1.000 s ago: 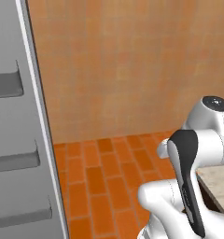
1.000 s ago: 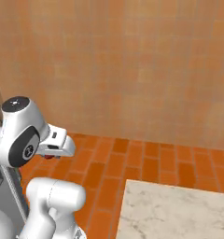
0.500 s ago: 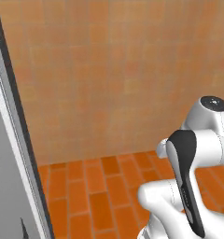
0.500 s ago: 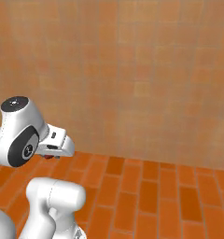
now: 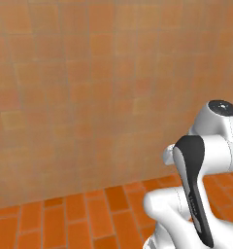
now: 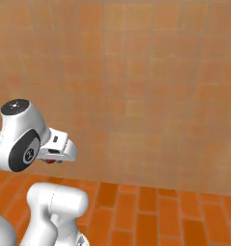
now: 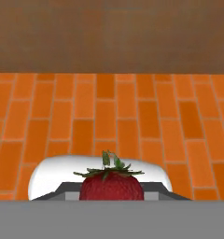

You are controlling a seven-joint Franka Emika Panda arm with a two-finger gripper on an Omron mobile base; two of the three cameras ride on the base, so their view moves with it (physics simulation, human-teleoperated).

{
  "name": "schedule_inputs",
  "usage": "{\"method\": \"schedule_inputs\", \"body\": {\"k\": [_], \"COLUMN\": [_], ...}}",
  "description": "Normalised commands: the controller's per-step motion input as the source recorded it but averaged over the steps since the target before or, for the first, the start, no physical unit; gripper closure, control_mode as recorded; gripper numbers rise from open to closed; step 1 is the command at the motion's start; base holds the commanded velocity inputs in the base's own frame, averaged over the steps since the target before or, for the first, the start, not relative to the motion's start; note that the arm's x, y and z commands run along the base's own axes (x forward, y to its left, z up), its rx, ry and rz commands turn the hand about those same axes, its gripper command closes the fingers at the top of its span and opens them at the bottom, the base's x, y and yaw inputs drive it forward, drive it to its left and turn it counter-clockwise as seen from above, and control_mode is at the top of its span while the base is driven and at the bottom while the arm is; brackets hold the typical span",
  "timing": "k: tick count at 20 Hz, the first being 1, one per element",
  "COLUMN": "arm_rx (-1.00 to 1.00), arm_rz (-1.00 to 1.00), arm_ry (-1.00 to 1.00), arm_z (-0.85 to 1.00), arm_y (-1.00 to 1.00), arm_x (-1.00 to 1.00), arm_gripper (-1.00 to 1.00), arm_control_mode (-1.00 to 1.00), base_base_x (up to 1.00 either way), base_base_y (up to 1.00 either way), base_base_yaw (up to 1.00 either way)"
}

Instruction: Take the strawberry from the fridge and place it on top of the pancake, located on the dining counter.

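Note:
The strawberry (image 7: 111, 186), bright red with green leaves on top, sits at the bottom centre of the hand view. My gripper (image 7: 111, 192) is shut on it, and the berry hangs above the floor. From the right base view the hand (image 6: 57, 150) is folded close to the arm, with a speck of the red strawberry (image 6: 50, 161) under it. The fridge, the pancake and the dining counter are out of view.
An orange-tan tiled wall (image 5: 89, 97) stands straight ahead in both base views. Orange brick floor (image 7: 109, 107) stretches below it and under the hand. My white arm (image 5: 196, 194) rises at the lower right of the left base view.
The whole picture has shifted: the base has moved, so the fridge door has left the left base view and a pale counter corner has left the right one. The grip on the strawberry is unchanged.

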Motion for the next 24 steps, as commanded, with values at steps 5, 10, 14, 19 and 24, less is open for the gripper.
{"method": "schedule_inputs", "body": {"k": [5,10,14,19,24], "arm_rx": [0.00,0.00,0.00,0.00,0.00], "arm_rz": [0.00,0.00,0.00,0.00,0.00], "arm_ry": [0.00,0.00,0.00,0.00,0.00], "arm_z": [0.00,0.00,0.00,0.00,0.00], "arm_y": [0.00,0.00,0.00,0.00,0.00], "arm_x": [0.00,0.00,0.00,0.00,0.00], "arm_gripper": [1.00,1.00,1.00,1.00,1.00], "arm_control_mode": [1.00,1.00,1.00,1.00,1.00], "base_base_x": [0.97,0.91,0.48,0.42,0.22], "base_base_y": [-0.09,-0.26,-0.18,-0.17,-0.07], "base_base_yaw": [-0.15,-0.35,-0.75,-0.77,-0.85]}}
